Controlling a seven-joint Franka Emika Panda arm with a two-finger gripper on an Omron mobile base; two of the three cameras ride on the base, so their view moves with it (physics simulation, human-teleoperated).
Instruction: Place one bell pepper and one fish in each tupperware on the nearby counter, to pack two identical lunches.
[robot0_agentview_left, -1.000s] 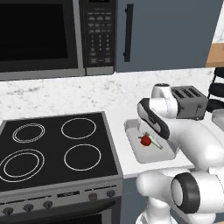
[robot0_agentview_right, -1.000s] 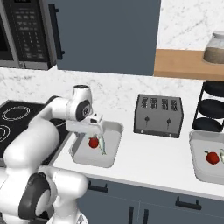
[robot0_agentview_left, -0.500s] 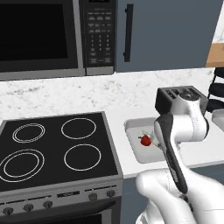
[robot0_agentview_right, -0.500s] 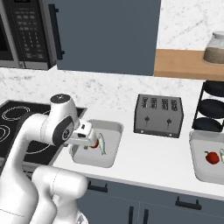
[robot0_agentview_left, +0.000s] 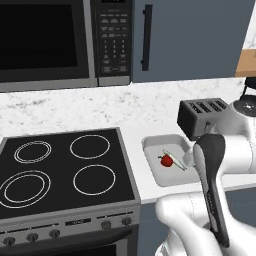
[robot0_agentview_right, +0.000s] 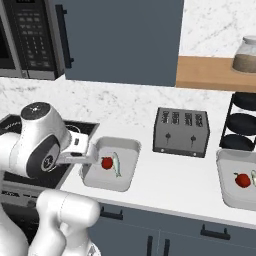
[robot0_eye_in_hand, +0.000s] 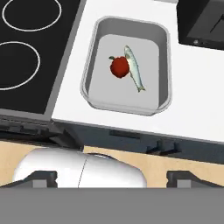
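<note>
Dark, spread wide and empty, the two-finger gripper (robot0_eye_in_hand: 112, 177) hangs off the white countertop's (robot0_eye_in_hand: 192, 105) front edge; beyond lies the near shallow light-grey tupperware (robot0_eye_in_hand: 162, 65), its red bell pepper (robot0_eye_in_hand: 119, 67) touching the silvery fish (robot0_eye_in_hand: 134, 69), whose long axis runs away from the fingers.

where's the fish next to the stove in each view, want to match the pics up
Left base view: the fish lies right of centre, in the tupperware, just right of the red bell pepper.
Right base view: fish left of centre, in the same tupperware, right of the pepper.
Hand view: fish upper middle, in the tupperware, right of the pepper.
Shared landmark: the dark toaster just beyond the tray.
</note>
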